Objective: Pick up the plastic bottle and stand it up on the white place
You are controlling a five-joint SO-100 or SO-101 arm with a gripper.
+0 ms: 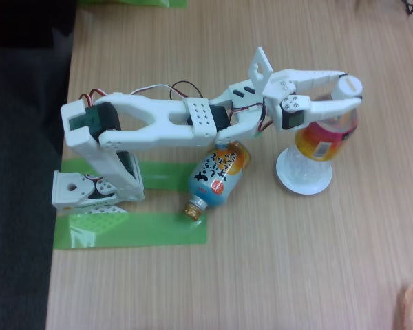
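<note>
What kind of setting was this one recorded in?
Probably a hobby or lab desk: a wood-grain tabletop, the arm's base held down with green tape, and ordinary drink containers as props, the plastic bottle and a blue-and-orange one.

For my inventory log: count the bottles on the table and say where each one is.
2. The clear plastic bottle stands upright on the white plate, with the claw around its neck. The blue-and-orange bottle lies on its side beside the arm, by the green tape.
</note>
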